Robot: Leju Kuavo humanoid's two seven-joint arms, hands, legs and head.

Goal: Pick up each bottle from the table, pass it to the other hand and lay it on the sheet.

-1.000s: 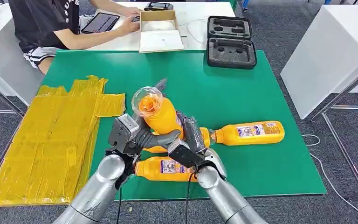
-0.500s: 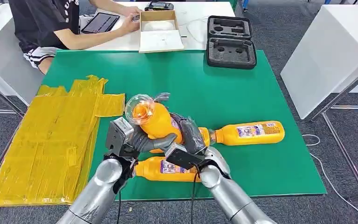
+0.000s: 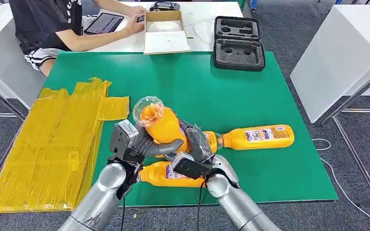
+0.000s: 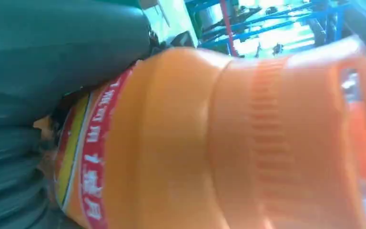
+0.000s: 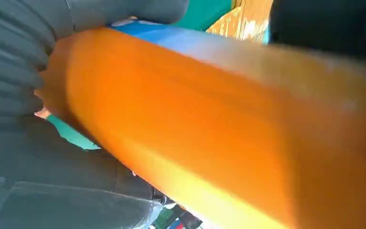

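Holding one bottle (image 3: 163, 126) between them above the table (image 3: 231, 96), left robot hand (image 3: 142, 144) and right robot hand (image 3: 198, 143) both wrap it in the head view; three more lie below, the sheet (image 3: 48, 144) waits left. Left wrist: bottle (image 4: 228, 138) close up. Right wrist: thumb (image 5: 19, 62) presses it. Release too early, I'd say, and it drops.

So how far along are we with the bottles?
Nothing lies on the yellow sheet yet. One bottle is mid-handover, held up between the left hand and right hand; which one bears it I can't tell. Three more bottles lie on the green table, waiting.
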